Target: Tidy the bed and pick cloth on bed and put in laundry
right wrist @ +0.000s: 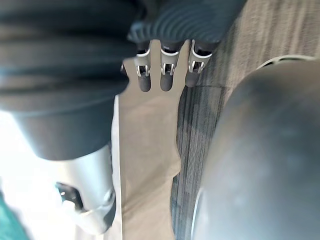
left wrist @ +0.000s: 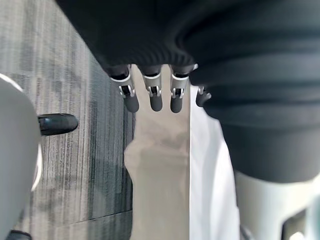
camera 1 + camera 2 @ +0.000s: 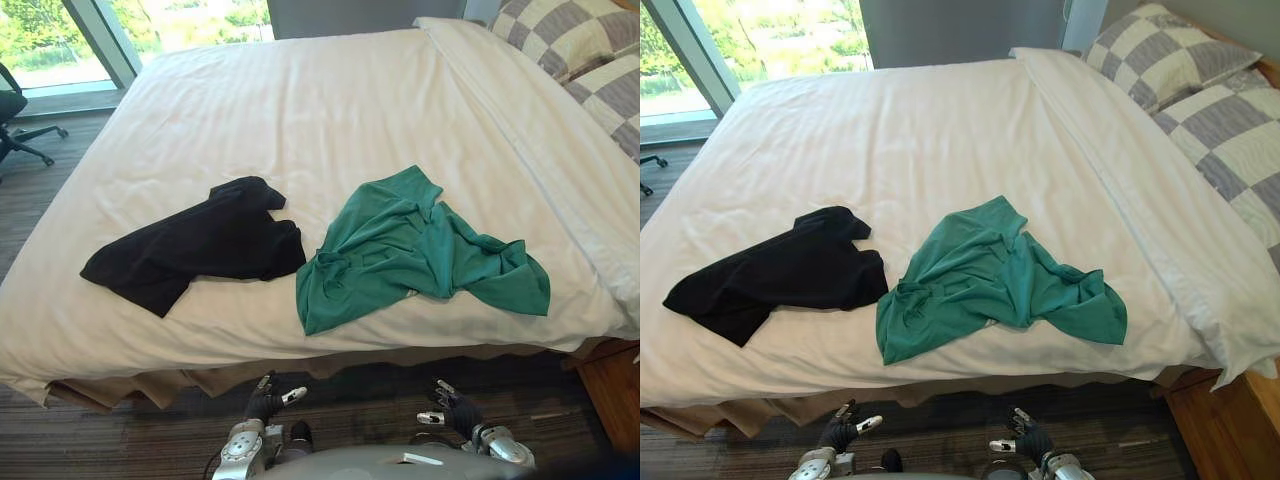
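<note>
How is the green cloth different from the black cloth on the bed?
The green cloth is bunched and wrinkled; the black cloth lies flatter and smoother. The green cloth sits toward the robot's right, nearer the pillows; the black cloth sits toward its left, nearer the window. The green cloth spreads wide; the black cloth is longer and narrower. Both lie loose on the white bed, near its front edge.

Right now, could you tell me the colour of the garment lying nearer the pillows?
The garment is green, clearest in the left eye view.

1 black cloth (image 3: pixel 200 250), 1 green cloth (image 3: pixel 395 250) — 2 checkered pillows (image 3: pixel 1160 55)
</note>
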Robot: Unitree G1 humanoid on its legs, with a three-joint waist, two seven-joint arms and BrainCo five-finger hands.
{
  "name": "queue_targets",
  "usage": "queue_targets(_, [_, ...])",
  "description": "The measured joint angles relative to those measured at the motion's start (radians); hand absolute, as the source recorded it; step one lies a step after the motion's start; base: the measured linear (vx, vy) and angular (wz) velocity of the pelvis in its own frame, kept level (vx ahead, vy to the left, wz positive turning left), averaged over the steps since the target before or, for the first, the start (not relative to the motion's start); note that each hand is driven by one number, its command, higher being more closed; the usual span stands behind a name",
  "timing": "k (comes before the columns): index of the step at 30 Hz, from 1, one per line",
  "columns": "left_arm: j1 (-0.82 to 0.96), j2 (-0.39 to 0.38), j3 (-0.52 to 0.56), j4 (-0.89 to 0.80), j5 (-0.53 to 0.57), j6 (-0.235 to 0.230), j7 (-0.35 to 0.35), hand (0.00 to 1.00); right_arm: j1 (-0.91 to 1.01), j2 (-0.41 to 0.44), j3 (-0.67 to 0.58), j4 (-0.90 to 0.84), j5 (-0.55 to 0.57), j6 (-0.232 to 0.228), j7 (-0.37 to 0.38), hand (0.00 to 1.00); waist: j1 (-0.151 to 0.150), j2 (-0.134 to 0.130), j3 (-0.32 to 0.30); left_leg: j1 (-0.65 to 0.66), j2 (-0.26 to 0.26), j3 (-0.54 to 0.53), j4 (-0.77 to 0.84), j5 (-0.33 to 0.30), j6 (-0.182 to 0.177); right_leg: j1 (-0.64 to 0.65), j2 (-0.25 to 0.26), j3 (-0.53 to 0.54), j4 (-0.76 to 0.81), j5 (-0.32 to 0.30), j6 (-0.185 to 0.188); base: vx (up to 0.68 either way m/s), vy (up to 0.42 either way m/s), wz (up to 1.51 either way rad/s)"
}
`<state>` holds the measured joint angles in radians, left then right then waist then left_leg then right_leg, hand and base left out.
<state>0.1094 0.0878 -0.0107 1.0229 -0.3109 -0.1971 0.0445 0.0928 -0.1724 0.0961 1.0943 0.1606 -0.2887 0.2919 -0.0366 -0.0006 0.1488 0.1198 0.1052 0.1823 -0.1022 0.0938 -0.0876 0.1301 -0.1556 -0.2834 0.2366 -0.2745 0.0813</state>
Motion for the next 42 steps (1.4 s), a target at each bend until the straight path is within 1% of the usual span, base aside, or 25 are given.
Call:
queue_targets(2, [0.017, -0.003, 0.041, 0.013, -0.056, 0.039, 0.022, 0.00, 0.007, 0.011, -0.040, 0.003, 0.032, 0.036, -0.035, 0.00, 0.002, 0.000, -0.001, -0.006, -0.002, -0.004, -0.002, 0.002, -0.001, 0.006, 0.000, -0.004, -0.019, 0.000, 0.014, -0.11, 0.027, 0.14])
queue_targets(4, [0.026, -0.011, 0.098, 0.023, -0.141, 0.065, 0.057, 0.00, 0.026, 0.024, -0.103, 0.003, 0.094, 0.054, -0.074, 0.00, 0.002, 0.002, -0.002, -0.024, -0.005, -0.011, -0.002, 0.003, 0.001, 0.005, 0.003, -0.007, -0.037, 0.005, 0.020, -0.05, 0.034, 0.23])
queue_targets(5, [0.035, -0.016, 0.142, 0.025, -0.177, 0.076, 0.080, 0.00, 0.042, 0.046, -0.168, 0.007, 0.132, 0.063, -0.101, 0.00, 0.000, 0.002, -0.003, -0.034, -0.010, -0.024, -0.002, 0.001, 0.001, 0.007, 0.004, -0.006, -0.048, 0.008, 0.023, -0.01, 0.031, 0.27])
queue_targets(8, [0.056, -0.030, 0.252, 0.061, -0.238, 0.079, 0.130, 0.00, 0.073, 0.092, -0.322, 0.028, 0.255, 0.063, -0.160, 0.00, 0.004, 0.000, -0.005, -0.034, -0.021, -0.024, -0.002, -0.004, 0.004, 0.021, 0.003, 0.004, -0.073, 0.021, 0.021, 0.04, 0.039, 0.09])
queue_targets(9, [0.066, -0.034, 0.306, 0.063, -0.261, 0.078, 0.152, 0.00, 0.078, 0.104, -0.414, 0.028, 0.349, 0.059, -0.182, 0.00, 0.003, 0.001, -0.005, -0.033, -0.022, -0.017, -0.002, -0.006, 0.006, 0.025, 0.003, 0.009, -0.087, 0.033, 0.019, 0.07, 0.034, -0.10])
queue_targets(12, [0.079, -0.023, 0.453, 0.046, -0.330, 0.073, 0.204, 0.00, 0.098, 0.081, -0.644, -0.024, 0.515, 0.024, -0.218, 0.00, 0.014, 0.003, -0.006, -0.028, -0.024, 0.005, -0.002, -0.011, 0.004, 0.042, 0.003, 0.022, -0.112, 0.053, 0.020, 0.12, 0.010, -0.14])
queue_targets(13, [0.076, -0.013, 0.491, 0.007, -0.348, 0.072, 0.218, 0.00, 0.108, 0.067, -0.694, -0.079, 0.533, 0.009, -0.229, 0.00, 0.020, 0.003, -0.005, -0.022, -0.025, 0.008, -0.002, -0.013, 0.001, 0.053, 0.003, 0.020, -0.120, 0.055, 0.020, 0.11, -0.018, -0.05])
queue_targets(16, [0.056, 0.034, 0.583, -0.123, -0.376, 0.063, 0.243, 0.00, 0.139, 0.021, -0.784, -0.226, 0.544, -0.032, -0.248, 0.00, 0.030, 0.002, -0.005, -0.012, -0.025, 0.030, -0.002, -0.018, 0.001, 0.072, 0.003, 0.019, -0.131, 0.055, 0.019, 0.02, -0.006, -0.01])
queue_targets(18, [0.024, 0.101, 0.653, -0.245, -0.374, 0.050, 0.238, 0.00, 0.137, -0.037, -0.843, -0.363, 0.538, -0.077, -0.251, 0.00, 0.030, 0.010, -0.013, -0.012, -0.022, 0.044, -0.003, -0.033, 0.001, 0.071, 0.003, 0.020, -0.133, 0.054, 0.017, 0.00, -0.007, -0.04])
queue_targets(19, [0.015, 0.120, 0.664, -0.278, -0.371, 0.043, 0.232, 0.00, 0.135, -0.053, -0.863, -0.388, 0.528, -0.090, -0.248, 0.00, 0.034, 0.008, -0.015, -0.012, -0.021, 0.055, -0.003, -0.040, -0.001, 0.070, 0.003, 0.022, -0.135, 0.054, 0.017, 0.01, 0.002, -0.11])
queue_targets(21, [-0.005, 0.188, 0.684, -0.345, -0.363, -0.008, 0.189, 0.00, 0.126, -0.099, -0.941, -0.462, 0.489, -0.147, -0.237, 0.00, 0.046, 0.010, -0.028, -0.009, -0.031, 0.059, -0.003, -0.053, 0.010, 0.071, -0.006, 0.020, -0.139, 0.052, 0.015, 0.06, 0.015, -0.06])
queue_targets(22, [-0.009, 0.200, 0.683, -0.352, -0.363, -0.023, 0.179, 0.00, 0.123, -0.108, -0.955, -0.476, 0.478, -0.163, -0.234, 0.00, 0.046, 0.010, -0.030, -0.009, -0.035, 0.058, -0.003, -0.052, 0.009, 0.073, -0.009, 0.020, -0.140, 0.051, 0.014, 0.09, 0.022, 0.05])
queue_targets(23, [-0.015, 0.214, 0.680, -0.361, -0.362, -0.093, 0.159, 0.00, 0.110, -0.128, -0.965, -0.489, 0.453, -0.188, -0.234, 0.00, 0.045, 0.008, -0.033, -0.010, -0.041, 0.054, -0.002, -0.052, 0.010, 0.075, -0.014, 0.020, -0.141, 0.052, 0.014, 0.09, 0.021, 0.10])
queue_targets(24, [-0.023, 0.235, 0.682, -0.387, -0.364, -0.141, 0.136, 0.00, 0.096, -0.148, -0.973, -0.490, 0.420, -0.200, -0.238, 0.00, 0.043, 0.000, -0.037, -0.011, -0.045, 0.050, -0.002, -0.052, 0.010, 0.075, -0.016, 0.021, -0.141, 0.052, 0.013, 0.08, 0.017, 0.11])
queue_targets(25, [-0.027, 0.261, 0.681, -0.400, -0.366, -0.150, 0.124, 0.00, 0.090, -0.163, -0.973, -0.490, 0.400, -0.202, -0.240, 0.00, 0.045, -0.001, -0.044, -0.011, -0.046, 0.046, -0.001, -0.052, 0.010, 0.076, -0.016, 0.021, -0.141, 0.052, 0.013, 0.08, 0.001, 0.16])
queue_targets(27, [-0.063, 0.401, 0.680, -0.403, -0.370, -0.158, 0.102, 0.00, 0.064, -0.235, -0.959, -0.489, 0.362, -0.208, -0.228, 0.00, 0.045, -0.032, -0.058, -0.010, -0.046, 0.030, 0.004, -0.052, 0.010, 0.078, -0.014, 0.023, -0.136, 0.053, 0.012, 0.11, -0.012, 0.21])
queue_targets(29, [-0.080, 0.498, 0.681, -0.406, -0.368, -0.158, 0.084, 0.00, 0.055, -0.292, -0.926, -0.492, 0.343, -0.223, -0.213, 0.00, 0.046, -0.047, -0.073, -0.007, -0.046, 0.030, 0.004, -0.052, 0.010, 0.078, -0.013, 0.028, -0.124, 0.055, 0.008, 0.09, -0.004, 0.13])
queue_targets(30, [-0.081, 0.543, 0.685, -0.434, -0.364, -0.158, 0.073, 0.00, 0.052, -0.315, -0.903, -0.518, 0.323, -0.231, -0.202, 0.00, 0.046, -0.050, -0.080, -0.002, -0.042, 0.030, 0.004, -0.052, 0.011, 0.075, -0.007, 0.040, -0.121, 0.066, -0.010, 0.06, 0.011, 0.06])
queue_targets(31, [-0.076, 0.555, 0.691, -0.463, -0.360, -0.159, 0.061, 0.00, 0.052, -0.317, -0.897, -0.545, 0.310, -0.241, -0.190, 0.00, 0.045, -0.047, -0.090, -0.002, -0.037, 0.032, 0.004, -0.053, 0.012, 0.069, -0.001, 0.058, -0.117, 0.077, -0.027, 0.05, 0.026, 0.02])
queue_targets(32, [-0.066, 0.551, 0.708, -0.507, -0.319, -0.168, 0.044, 0.00, 0.051, -0.313, -0.888, -0.580, 0.294, -0.251, -0.177, 0.00, 0.046, -0.043, -0.096, 0.000, -0.035, 0.032, 0.004, -0.054, 0.013, 0.067, 0.003, 0.076, -0.113, 0.087, -0.041, 0.06, 0.029, -0.01])
queue_targets(35, [-0.029, 0.539, 0.714, -0.595, -0.210, -0.182, 0.021, 0.00, 0.035, -0.305, -0.860, -0.634, 0.259, -0.250, -0.155, 0.00, 0.047, -0.038, -0.097, 0.001, -0.037, 0.033, 0.004, -0.067, 0.020, 0.063, -0.001, 0.089, -0.112, 0.091, -0.039, 0.04, 0.021, -0.04])
queue_targets(37, [-0.022, 0.497, 0.702, -0.644, -0.104, -0.181, 0.009, 0.00, 0.011, -0.300, -0.810, -0.668, 0.217, -0.234, -0.135, 0.00, 0.048, -0.031, -0.098, 0.001, -0.040, 0.054, 0.005, -0.067, 0.020, 0.053, -0.004, 0.130, -0.113, 0.092, -0.037, -0.01, 0.010, -0.19])
queue_targets(38, [-0.021, 0.488, 0.687, -0.655, -0.080, -0.179, 0.005, 0.00, 0.007, -0.298, -0.787, -0.690, 0.200, -0.226, -0.133, 0.00, 0.048, -0.028, -0.098, 0.001, -0.039, 0.058, 0.005, -0.067, 0.020, 0.050, -0.004, 0.136, -0.114, 0.093, -0.036, -0.04, -0.015, -0.26])
queue_targets(40, [-0.021, 0.458, 0.625, -0.692, 0.032, -0.157, 0.003, 0.00, -0.012, -0.295, -0.693, -0.764, 0.116, -0.181, -0.125, 0.00, 0.044, -0.016, -0.100, 0.001, -0.033, 0.080, 0.004, -0.067, 0.020, 0.033, 0.001, 0.172, -0.116, 0.096, -0.031, -0.07, -0.035, -0.39])
queue_targets(42, [-0.025, 0.440, 0.569, -0.719, 0.100, -0.129, -0.003, 0.00, -0.023, -0.277, -0.623, -0.816, 0.060, -0.146, -0.123, 0.00, 0.038, -0.005, -0.103, 0.001, -0.026, 0.101, 0.004, -0.065, 0.017, 0.018, 0.007, 0.195, -0.116, 0.098, -0.027, -0.06, -0.036, -0.40])
